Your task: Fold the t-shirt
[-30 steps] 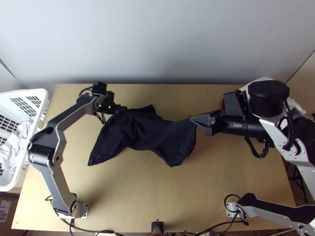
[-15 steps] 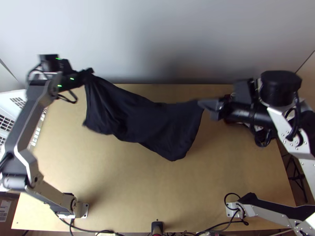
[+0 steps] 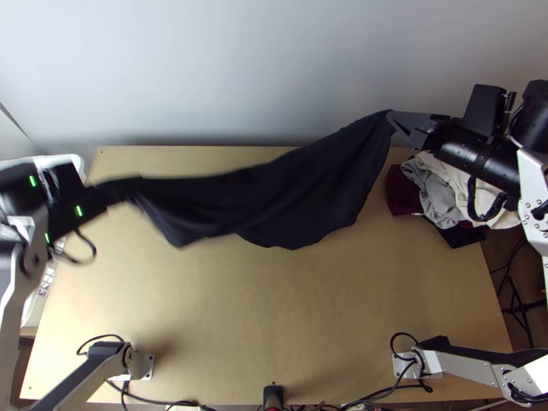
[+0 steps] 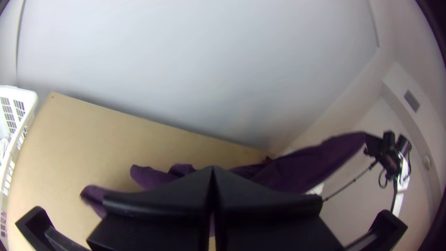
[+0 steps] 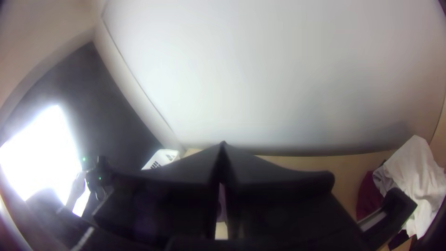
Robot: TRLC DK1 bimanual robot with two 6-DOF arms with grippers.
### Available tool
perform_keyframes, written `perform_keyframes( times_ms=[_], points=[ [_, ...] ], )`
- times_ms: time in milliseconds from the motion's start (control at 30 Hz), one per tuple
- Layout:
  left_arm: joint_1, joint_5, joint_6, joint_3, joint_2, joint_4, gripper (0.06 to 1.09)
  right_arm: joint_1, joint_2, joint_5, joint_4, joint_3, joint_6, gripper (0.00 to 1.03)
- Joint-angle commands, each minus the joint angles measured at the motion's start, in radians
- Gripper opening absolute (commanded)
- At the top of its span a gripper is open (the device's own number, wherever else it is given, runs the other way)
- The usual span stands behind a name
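My left pincer (image 4: 213, 171) has swung down from the upper left to the left edge of the top view, and my right one, the right pincer (image 3: 393, 118), has risen to the upper right. Each is closed tight on an end of the dark t-shirt (image 3: 274, 198). A second ago the cloth sat rumpled left of centre; now it stretches across the upper middle, its lower edge sagging over the table (image 3: 274, 308). To me that means straightening is under way, with no fold made; a slipped grip would bunch it again.
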Motion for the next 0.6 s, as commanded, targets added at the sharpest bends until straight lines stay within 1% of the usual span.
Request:
perform_keyframes(
  times_ms=[0, 33, 67, 100, 133, 167, 200, 367, 467, 567],
  points=[
    [-0.225, 0.060, 0.107, -0.309, -0.266, -0.067, 0.10, -0.017, 0.005, 0.002, 0.013, 0.013, 0.022, 0.03],
    [-0.277, 0.060, 0.139, -0.340, -0.277, -0.106, 0.16, -0.011, 0.005, 0.002, 0.015, 0.011, 0.022, 0.03],
    [-0.333, 0.057, 0.165, -0.375, -0.282, -0.136, 0.30, -0.008, 0.005, 0.002, 0.016, 0.011, 0.022, 0.03],
    [-0.372, 0.051, 0.182, -0.412, -0.283, -0.153, 0.50, -0.008, 0.005, 0.002, 0.018, 0.010, 0.022, 0.03],
    [-0.386, 0.050, 0.185, -0.443, -0.275, -0.167, 0.76, -0.007, 0.007, 0.002, 0.018, 0.007, 0.022, 0.03],
    [-0.388, 0.051, 0.199, -0.466, -0.263, -0.185, 0.96, -0.007, 0.007, 0.002, 0.022, 0.001, 0.022, 0.03],
    [-0.392, 0.051, 0.208, -0.484, -0.251, -0.185, 1.02, -0.005, 0.007, 0.002, 0.028, -0.009, 0.022, 0.03],
    [-0.419, 0.065, 0.218, -0.555, -0.167, -0.172, 1.02, 0.013, 0.007, 0.004, 0.047, -0.048, 0.020, 0.03],
    [-0.443, 0.062, 0.215, -0.552, -0.134, -0.161, 1.02, 0.018, 0.007, 0.004, 0.064, -0.068, 0.023, 0.03],
    [-0.446, 0.062, 0.238, -0.530, -0.131, -0.169, 1.02, 0.024, 0.007, 0.005, 0.065, -0.081, 0.022, 0.03]
  ],
)
